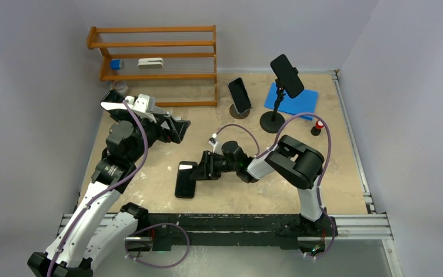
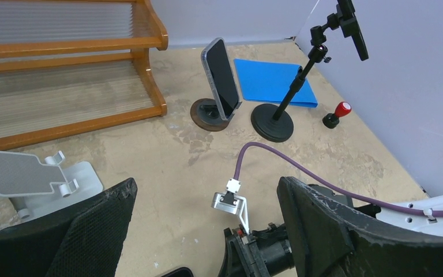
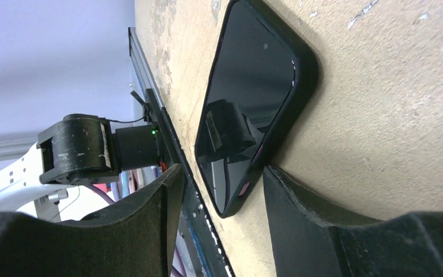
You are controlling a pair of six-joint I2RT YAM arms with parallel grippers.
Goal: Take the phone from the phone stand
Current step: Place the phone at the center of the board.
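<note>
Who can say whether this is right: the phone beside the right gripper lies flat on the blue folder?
Wrong surface. The phone beside the right gripper lies flat on the bare table; the blue folder sits at the far edge. The top external view shows it.

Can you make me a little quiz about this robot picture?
1. True or false: the black phone beside the right end effector lies flat on the table.
2. What colour is the folder near the tall stand? A red, B blue, C green.
3. How many phones sit on stands?
Key: 1 true; 2 B; 3 two, the leaning phone and the clamped phone.
</note>
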